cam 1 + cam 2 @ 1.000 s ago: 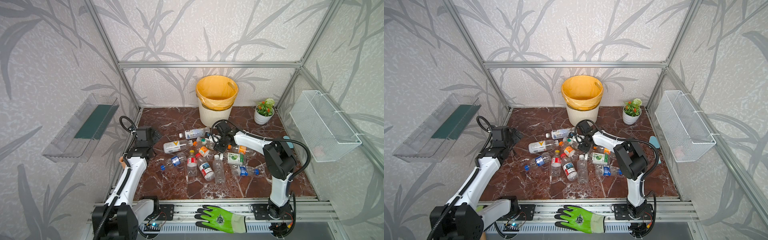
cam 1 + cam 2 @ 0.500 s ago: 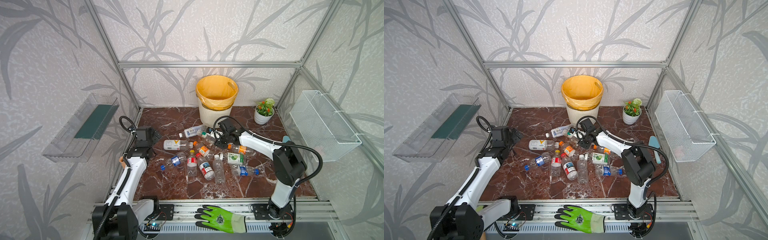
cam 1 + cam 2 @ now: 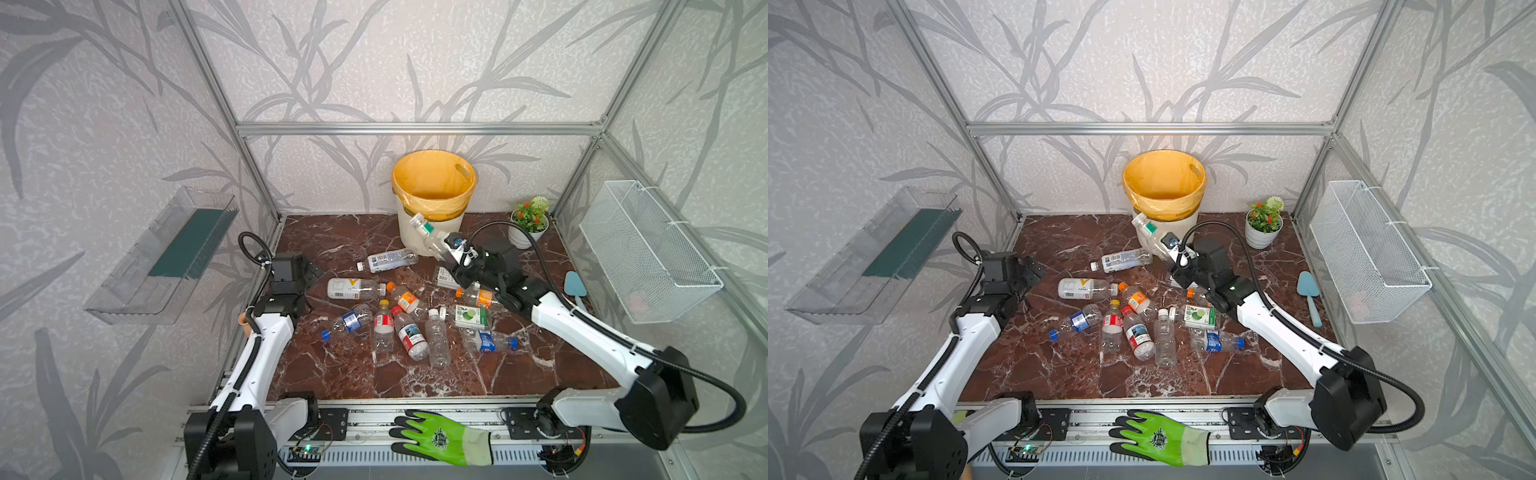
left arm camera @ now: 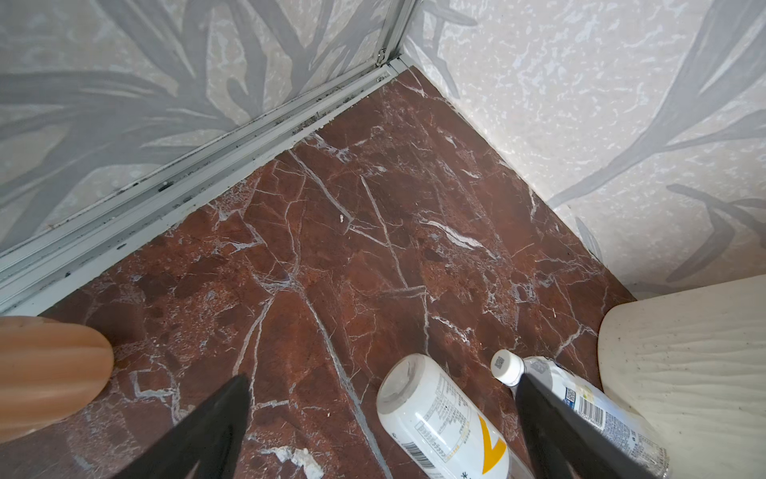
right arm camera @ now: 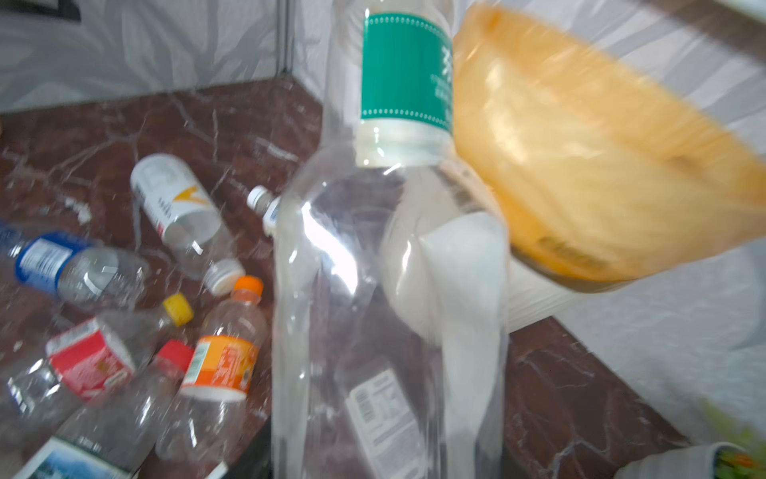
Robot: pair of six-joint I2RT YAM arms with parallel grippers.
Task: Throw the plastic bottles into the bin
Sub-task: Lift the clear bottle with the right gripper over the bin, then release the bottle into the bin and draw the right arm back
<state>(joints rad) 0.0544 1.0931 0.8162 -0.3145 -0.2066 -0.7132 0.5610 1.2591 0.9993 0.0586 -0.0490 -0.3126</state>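
Observation:
My right gripper (image 3: 451,249) (image 3: 1175,251) is shut on a clear plastic bottle with a green label (image 3: 424,230) (image 3: 1148,232) (image 5: 389,269). It holds the bottle off the floor, tilted, its top end against the front of the bin (image 3: 436,208) (image 3: 1165,208) (image 5: 580,166). The bin is cream, ribbed and lined with a yellow-orange bag. Several plastic bottles (image 3: 405,299) (image 3: 1136,299) lie scattered mid-floor. My left gripper (image 3: 311,272) (image 3: 1034,270) (image 4: 381,423) is open and raised at the left. A white-labelled bottle with a yellow mark (image 4: 443,423) (image 3: 351,288) lies on the floor to the right of its fingers.
A small flowerpot (image 3: 528,226) stands at the back right, with a blue trowel (image 3: 575,284) beside it. A white wire basket (image 3: 648,253) hangs on the right wall and a clear shelf (image 3: 166,257) on the left wall. A green glove (image 3: 444,436) lies on the front rail.
My right gripper has closed on the green-labelled bottle and lifted it from the pile up and back toward the bin. The left arm has not moved.

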